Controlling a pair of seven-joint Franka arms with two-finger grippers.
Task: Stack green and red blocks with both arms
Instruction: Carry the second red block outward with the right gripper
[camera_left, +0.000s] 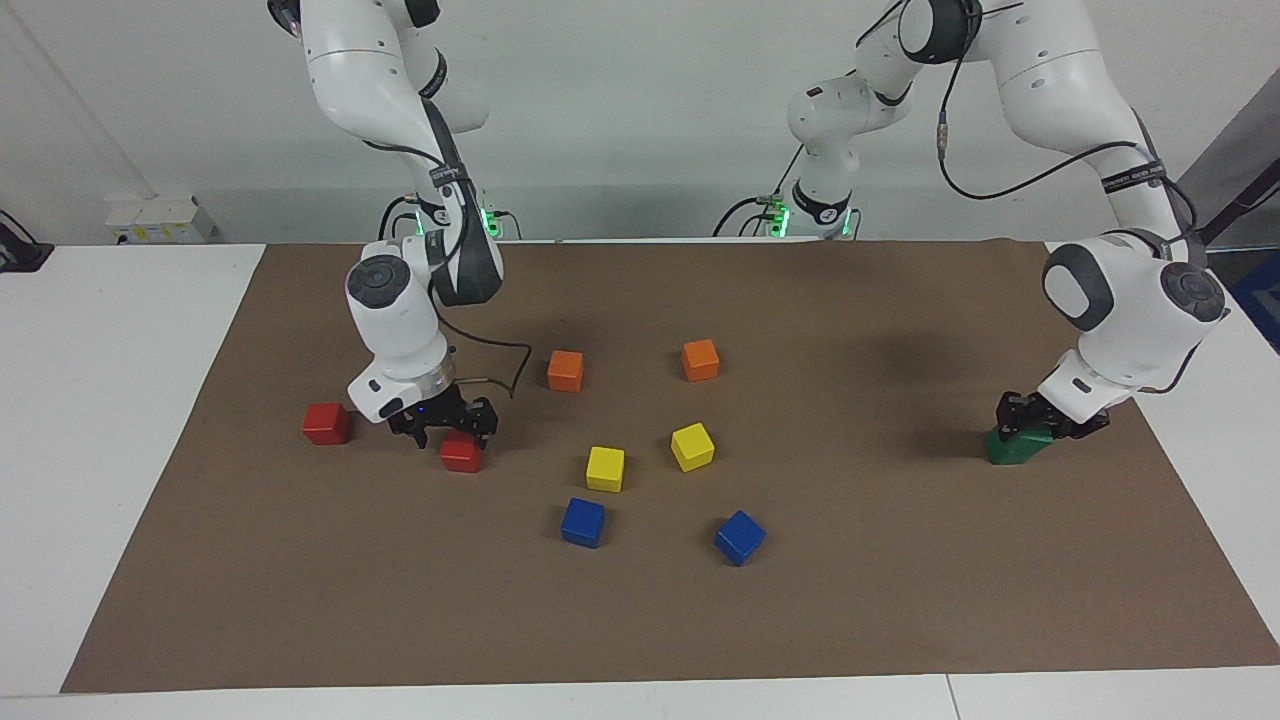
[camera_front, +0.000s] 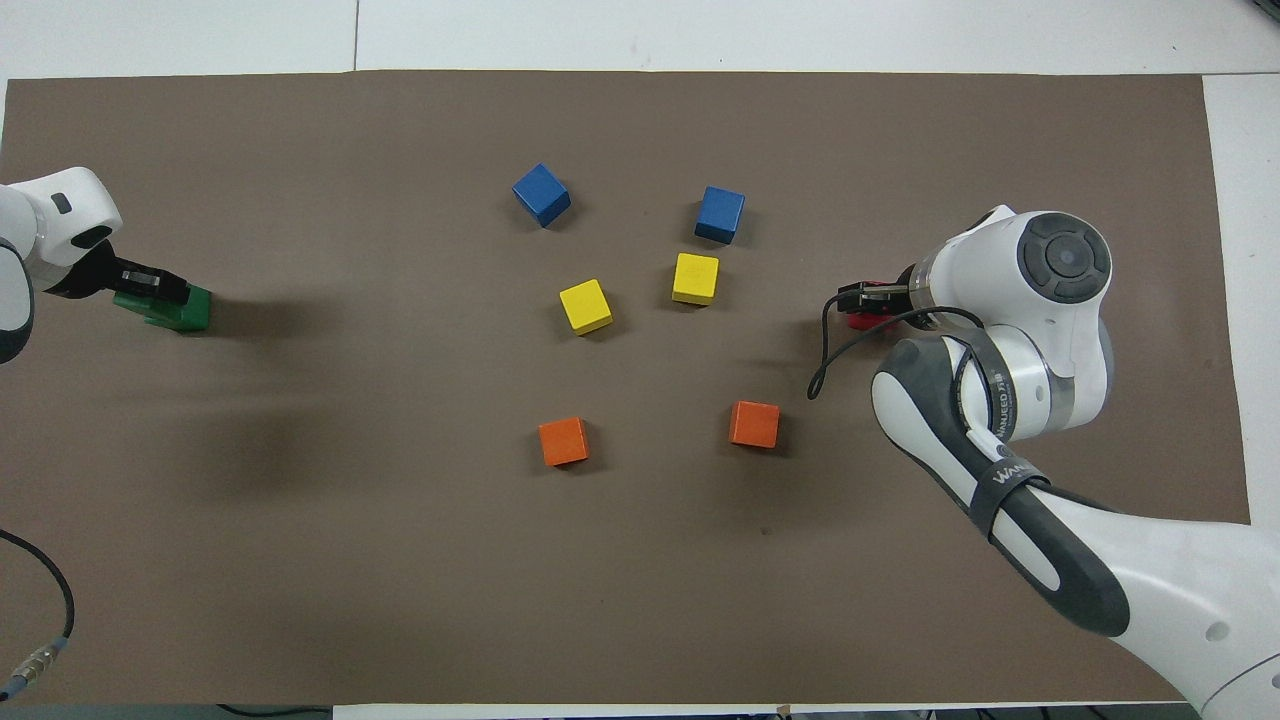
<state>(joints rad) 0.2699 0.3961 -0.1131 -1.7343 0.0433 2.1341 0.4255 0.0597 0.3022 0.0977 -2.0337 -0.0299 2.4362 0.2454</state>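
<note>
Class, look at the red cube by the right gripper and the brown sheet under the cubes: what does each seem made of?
Red cube: probably painted wood or plastic; solid colour, crisp edges, slight sheen. Brown sheet: likely paper or thin card; flat, matte, cleanly cut edges.

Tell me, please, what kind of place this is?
Probably a robotics lab: two white robot arms work over a brown mat on a white table, with coloured cubes laid out as for a test.

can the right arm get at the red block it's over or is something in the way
Probably yes. The right gripper is directly over that red block, jaws open, with bare mat around the block. The other red block and the orange block stand well apart from it.
</note>
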